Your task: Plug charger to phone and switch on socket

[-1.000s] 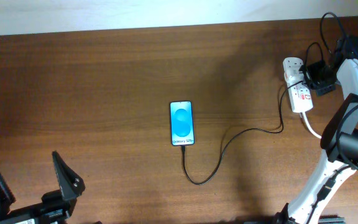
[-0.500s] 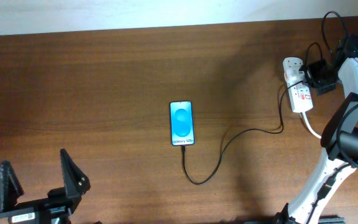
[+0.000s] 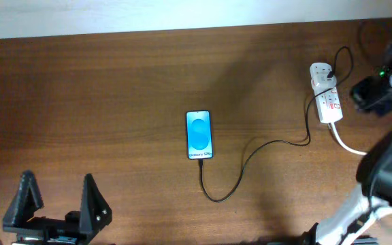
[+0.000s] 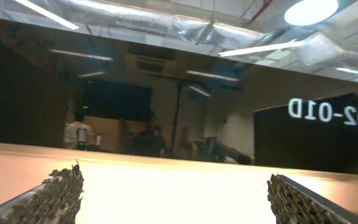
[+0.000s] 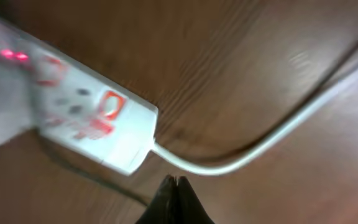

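Phone (image 3: pixel 199 135): centre of desk (image 3: pixel 101 88), screen lit.
Charger (image 3: pixel 278 141): tip at phone's near edge, seemingly seated; cable runs right to socket (image 3: pixel 326 99).
Socket: far right of phone; switch (image 5: pixel 110 104) glows red, likely on.
Right fingers (image 5: pixel 163 205): pinched together, empty, beside socket for switch-pressing.
Left fingers (image 3: pixel 92 201): wide, empty, near-left of phone.

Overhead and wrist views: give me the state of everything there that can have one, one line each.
phone: lying flat, screen lit blue, cable in its bottom edge.
charger: adapter seated in the socket, cable slack, running to the phone.
socket: red lights glowing, seemingly switched on.
left gripper: open, empty.
right gripper: shut, empty, beside the socket, not touching it.
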Action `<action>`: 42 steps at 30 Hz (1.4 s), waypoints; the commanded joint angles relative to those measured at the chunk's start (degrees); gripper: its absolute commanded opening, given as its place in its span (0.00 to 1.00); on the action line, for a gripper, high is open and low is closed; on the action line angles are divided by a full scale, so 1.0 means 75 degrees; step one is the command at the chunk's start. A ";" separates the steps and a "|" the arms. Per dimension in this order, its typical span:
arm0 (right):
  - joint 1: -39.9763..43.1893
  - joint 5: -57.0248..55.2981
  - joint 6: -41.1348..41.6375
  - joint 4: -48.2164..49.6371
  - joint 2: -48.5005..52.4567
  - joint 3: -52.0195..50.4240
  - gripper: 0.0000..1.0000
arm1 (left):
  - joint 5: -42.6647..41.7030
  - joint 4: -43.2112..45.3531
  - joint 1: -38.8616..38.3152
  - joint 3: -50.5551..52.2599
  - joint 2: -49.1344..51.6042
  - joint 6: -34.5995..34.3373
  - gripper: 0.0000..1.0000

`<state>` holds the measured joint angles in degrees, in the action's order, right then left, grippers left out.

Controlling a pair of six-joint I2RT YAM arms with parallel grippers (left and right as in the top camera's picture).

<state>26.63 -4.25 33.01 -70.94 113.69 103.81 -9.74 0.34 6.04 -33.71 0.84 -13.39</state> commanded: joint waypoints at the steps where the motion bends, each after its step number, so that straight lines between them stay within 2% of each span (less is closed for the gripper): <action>1: -0.0117 -0.0580 -0.0315 0.0020 -0.1795 0.0058 0.04 | -0.0047 0.0038 -0.0192 -0.0350 -0.0067 -0.0122 0.99; 5: -0.0393 -0.0527 -0.0883 0.0204 -0.4237 0.0058 0.04 | -0.0076 0.0026 -0.0192 -0.0586 -0.0067 -0.0125 0.99; 8: -0.0458 -0.0527 -0.0895 0.0143 -0.5791 0.0058 0.04 | -0.0079 -0.0175 -0.0268 -0.0629 -0.0067 -0.0125 0.99; 10: -0.0458 -0.0527 -0.0889 0.0067 -0.6924 0.0058 0.16 | -0.0073 -0.0175 -0.0632 -0.0734 -0.0067 -0.0122 0.99; 12: -0.0458 -0.0527 -0.0889 -0.0157 -0.7583 0.0058 0.22 | -0.0070 -0.0175 -0.0935 -0.0793 -0.0067 -0.0122 0.99; 14: -0.0458 -0.0507 -0.0886 -0.0560 -0.8262 0.0058 0.37 | -0.0050 -0.0204 -0.1040 -0.0871 -0.0067 -0.0119 0.99; 16: -0.0458 -0.0254 -0.0886 -0.0804 -0.8571 0.0052 0.67 | -0.0050 -0.0694 -0.1035 -0.0871 -0.0067 -0.0122 0.99; 17: -0.0458 -0.0239 -0.0886 -0.0968 -0.8638 0.0052 0.95 | -0.0085 -0.0988 -0.1037 -0.0871 -0.0067 -0.0122 0.99; 18: -0.0458 -0.0239 -0.0889 -0.1189 -0.8647 0.0052 0.99 | -0.0076 -0.1562 -0.1035 -0.0868 -0.0067 -0.0122 0.99; 19: -0.0458 -0.0239 -0.0889 -0.1507 -0.8647 0.0047 0.99 | -0.0079 -0.1900 -0.1035 -0.0868 -0.0067 -0.0125 0.99; 22: -0.0458 -0.0239 -0.0889 -0.1918 -0.8647 0.0047 0.99 | -0.0079 -0.1950 -0.1037 -0.0868 -0.0067 -0.0122 0.99; 28: -0.0458 -0.0239 -0.0889 -0.2037 -0.8647 0.0047 0.98 | -0.0079 -0.1985 -0.1035 -0.0868 -0.0067 -0.0122 0.99; 30: -0.0458 -0.0239 -0.0889 -0.2037 -0.8647 0.0047 0.99 | -0.0079 -0.2413 -0.1035 -0.0868 -0.0067 -0.0122 0.99; 33: -0.0458 -0.0239 -0.0889 -0.2034 -0.8647 0.0047 0.99 | -0.0076 -0.3873 -0.1037 -0.0868 -0.0067 -0.0122 0.99; 38: -0.0487 -0.0012 -0.0889 -0.2229 -0.8763 -0.0300 0.99 | -0.0076 -0.8437 -0.1035 -0.0868 -0.0067 -0.0122 1.00; 40: -0.0968 -0.0015 -0.0898 -0.1515 -0.9355 -0.1314 0.98 | -0.0096 -1.0433 -0.1035 -0.0868 -0.0067 -0.0128 0.99; 42: -0.1714 -0.0017 -0.0979 0.0111 -1.0346 -0.3034 0.99 | -0.0189 -1.0928 -0.1035 -0.0868 -0.0064 -0.0096 0.99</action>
<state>19.00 -4.78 26.52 -78.41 43.05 91.90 -10.24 -80.07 -1.50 -39.97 0.58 -14.09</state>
